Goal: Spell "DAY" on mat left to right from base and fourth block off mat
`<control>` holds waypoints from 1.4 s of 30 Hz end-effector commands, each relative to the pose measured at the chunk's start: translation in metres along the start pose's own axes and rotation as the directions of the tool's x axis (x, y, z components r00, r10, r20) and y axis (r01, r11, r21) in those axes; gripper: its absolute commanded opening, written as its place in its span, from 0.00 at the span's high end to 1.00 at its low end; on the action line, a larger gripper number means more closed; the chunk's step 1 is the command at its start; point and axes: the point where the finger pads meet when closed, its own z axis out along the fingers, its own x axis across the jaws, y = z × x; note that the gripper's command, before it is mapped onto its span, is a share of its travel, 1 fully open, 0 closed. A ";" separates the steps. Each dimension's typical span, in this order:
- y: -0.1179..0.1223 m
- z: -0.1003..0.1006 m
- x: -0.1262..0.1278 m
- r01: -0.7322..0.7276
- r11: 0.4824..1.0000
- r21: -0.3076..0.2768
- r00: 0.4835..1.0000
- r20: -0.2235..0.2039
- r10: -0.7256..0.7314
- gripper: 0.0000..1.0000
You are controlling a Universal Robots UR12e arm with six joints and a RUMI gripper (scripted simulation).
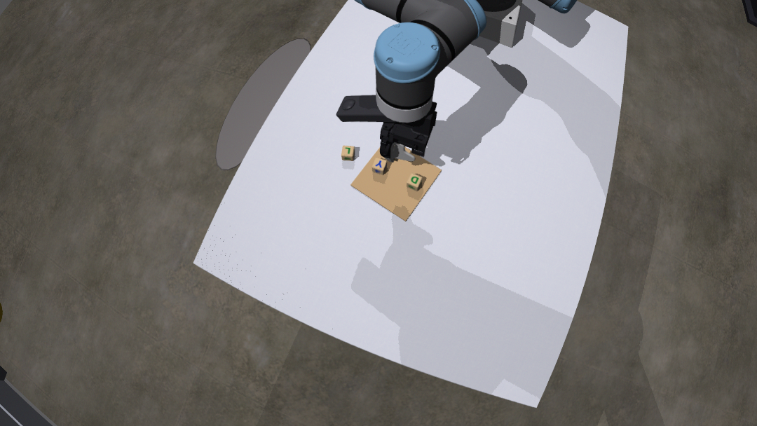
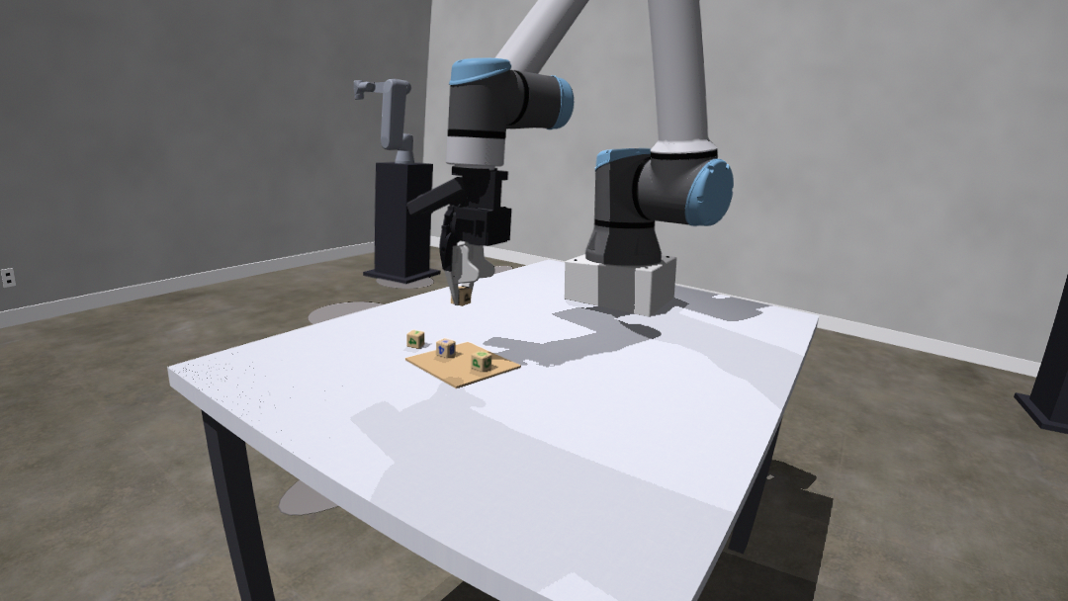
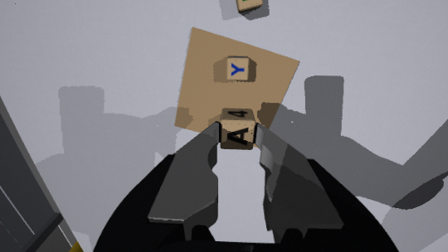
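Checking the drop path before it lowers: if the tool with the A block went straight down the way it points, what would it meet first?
Probably the tan mat. The tool, shut on the A block, hangs above the mat's near edge, short of the Y block. Depth is unclear, so it may land right at the edge.

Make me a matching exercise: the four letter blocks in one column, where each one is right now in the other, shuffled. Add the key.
Blocks:
1. A block
2. Y block
3. D block
4. L block

Places:
a. on the table, off the mat
b. on the mat, on the side nearer the L block
c. held between the gripper fingers, in the air
d. on the mat, on the side farther from the L block

Pairs: 1-c, 2-b, 3-d, 4-a
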 end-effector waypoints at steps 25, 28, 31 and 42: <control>0.009 -0.001 -0.003 -0.090 0.996 0.003 0.996 0.000 0.090 0.95; 0.009 0.000 -0.003 -0.090 0.996 0.003 0.996 0.000 0.090 0.95; 0.009 0.003 -0.003 -0.090 0.996 0.003 0.996 0.000 0.090 0.95; 0.009 0.035 -0.003 -0.090 0.996 0.003 0.996 0.000 0.090 0.95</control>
